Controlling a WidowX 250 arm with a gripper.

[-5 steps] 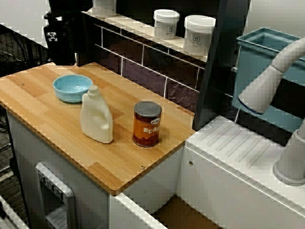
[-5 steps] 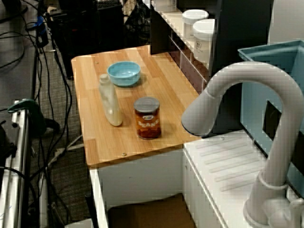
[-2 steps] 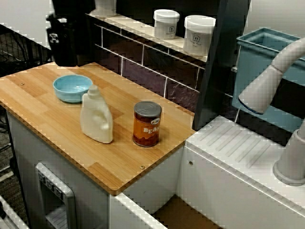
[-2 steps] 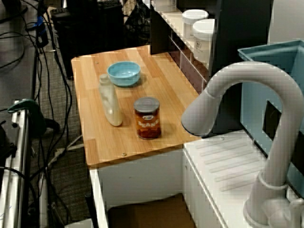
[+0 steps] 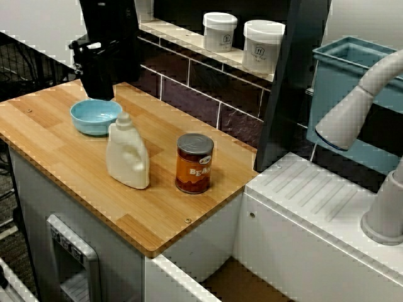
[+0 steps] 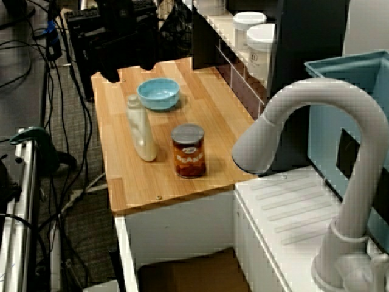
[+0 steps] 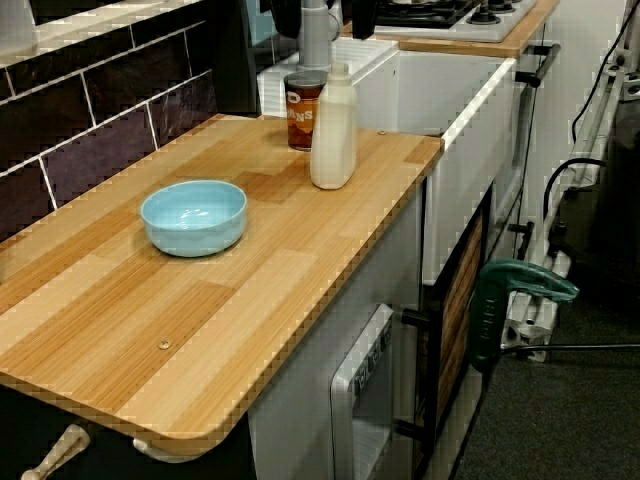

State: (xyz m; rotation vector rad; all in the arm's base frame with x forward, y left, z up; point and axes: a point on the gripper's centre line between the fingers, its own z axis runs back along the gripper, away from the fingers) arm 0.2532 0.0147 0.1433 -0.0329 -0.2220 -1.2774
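A second ago the dark hand hung farther out, past the far left corner of the tabletop. Now, in the view from the front of the counter, it has come in over the back edge of the wood. In the view from over the tap its dark bulk now covers the far end of the boards, where before it could not be picked out. The bowl, bottle and can have not moved. The pale blue bowl stands upright and empty, and its bare inside shows plainly in the low view from the far end. The white bottle is capped and upright, just beside the bowl on the near side. The sealed can, with an orange label, stands a little farther along. Two white jars with lids on sit on the shelf above the tiles. The bowl lies just in front of and below the hand, near it and not touching. The hand's fingers are spread; it is dark against a dark backdrop.
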